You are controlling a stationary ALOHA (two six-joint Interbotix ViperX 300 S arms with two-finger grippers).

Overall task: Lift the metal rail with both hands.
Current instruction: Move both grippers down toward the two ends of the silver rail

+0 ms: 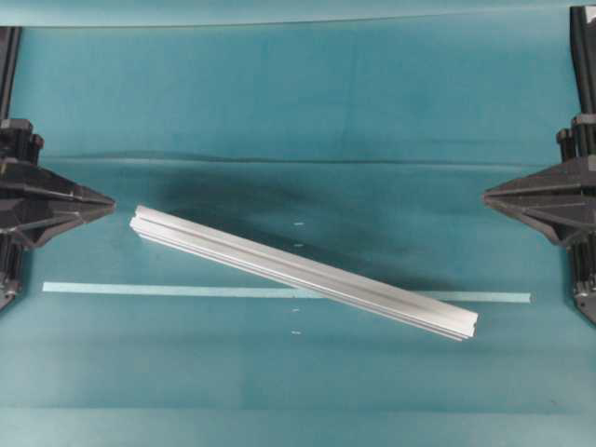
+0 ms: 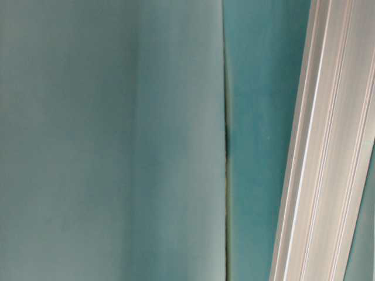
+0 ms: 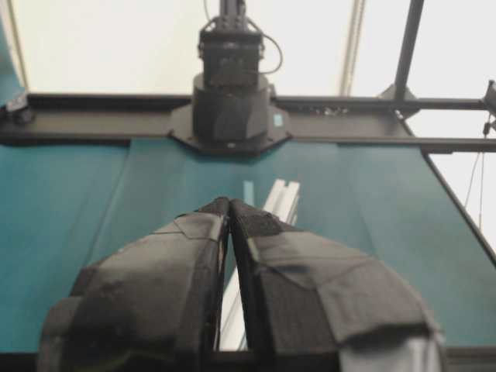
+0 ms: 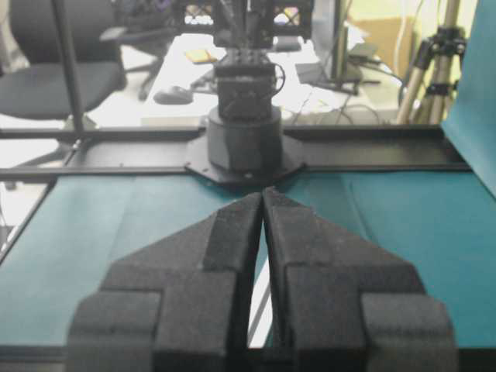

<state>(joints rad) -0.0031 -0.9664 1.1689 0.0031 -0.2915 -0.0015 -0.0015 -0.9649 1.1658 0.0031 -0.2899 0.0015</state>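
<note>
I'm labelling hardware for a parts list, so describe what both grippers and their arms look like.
The left gripper and right gripper are matte black, each tapering to a wedge-shaped point from a blocky body. The left fingers are wrapped in black tape; the right fingers show rough, grainy stepped black surfaces. The arm base opposite the left wrist camera is black and cylindrical, with thin black cables looping above it.

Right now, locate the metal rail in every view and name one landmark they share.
Overhead: metal rail lies diagonally mid-table, upper left to lower right.
Table-level: fills the right edge, close up.
Left wrist: a short piece beyond the shut fingertips.
Right wrist: not clearly visible.
Shared landmark: teal table cover.
</note>
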